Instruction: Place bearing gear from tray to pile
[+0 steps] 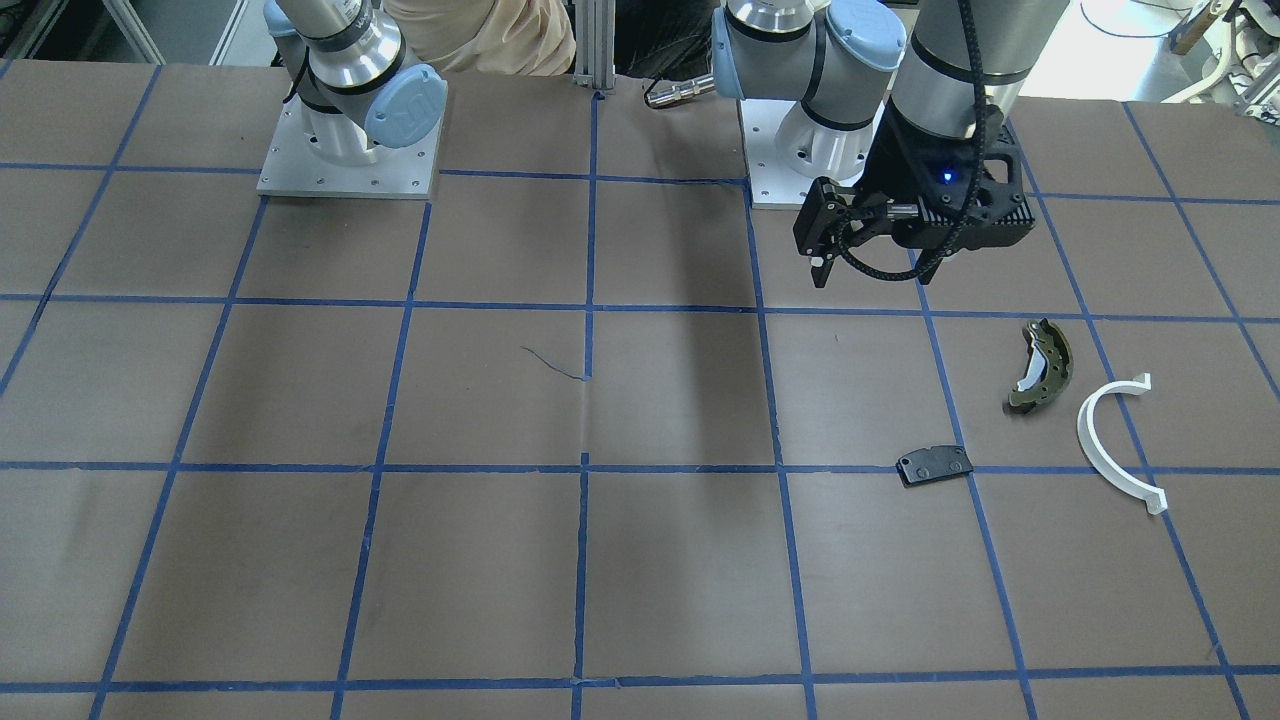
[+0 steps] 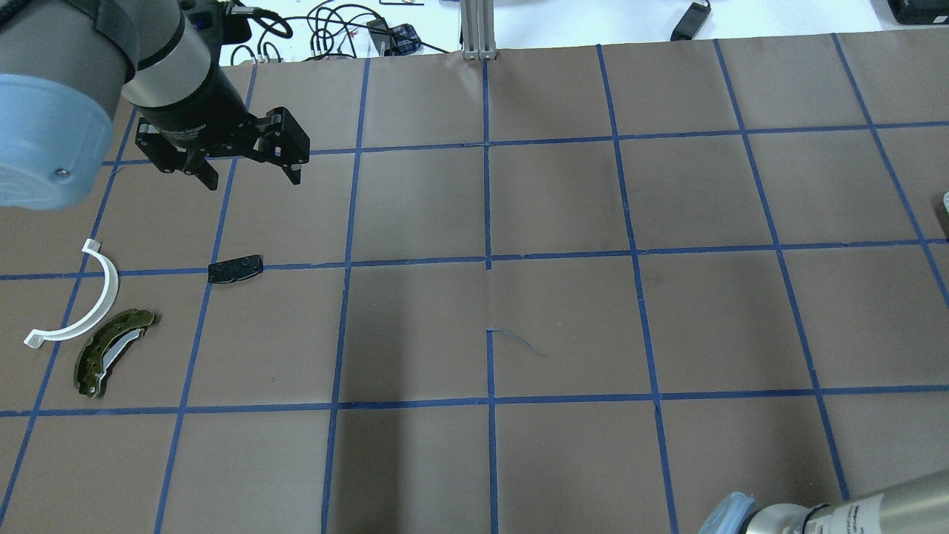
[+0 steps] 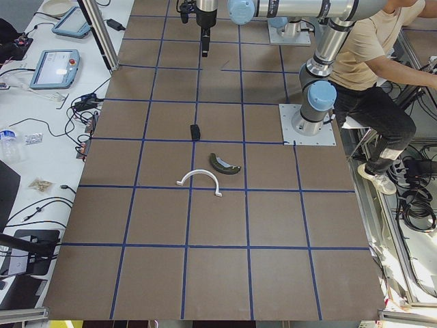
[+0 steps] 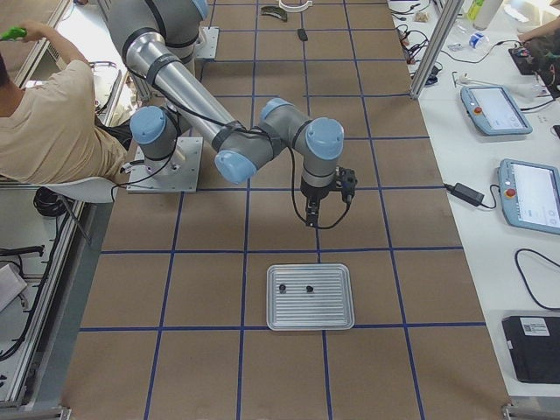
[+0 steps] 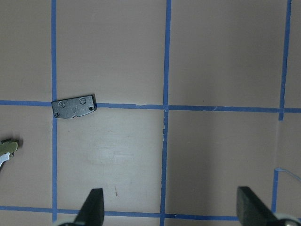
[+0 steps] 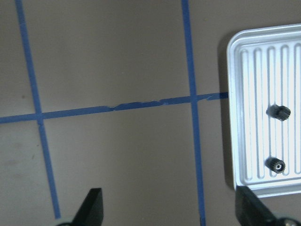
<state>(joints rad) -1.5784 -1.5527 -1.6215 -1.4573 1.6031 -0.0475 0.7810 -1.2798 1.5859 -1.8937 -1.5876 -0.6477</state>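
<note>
Two small dark bearing gears [image 6: 278,112] [image 6: 275,165] lie in the ribbed silver tray [image 6: 249,94], which also shows in the exterior right view [image 4: 310,297]. My right gripper [image 6: 170,209] is open and empty, hovering over the table beside the tray [image 4: 325,208]. The pile lies at the other end: an olive-green brake shoe [image 2: 111,352], a white half-ring arc [image 2: 113,285] and a small black plate [image 2: 235,268]. My left gripper [image 2: 253,180] is open and empty, above the table beyond the black plate [image 5: 74,108].
The table is brown with blue tape grid lines. A person [image 4: 52,122] sits behind the robot bases. Cables and tablets lie on the white bench [image 4: 499,105] along the table's far side.
</note>
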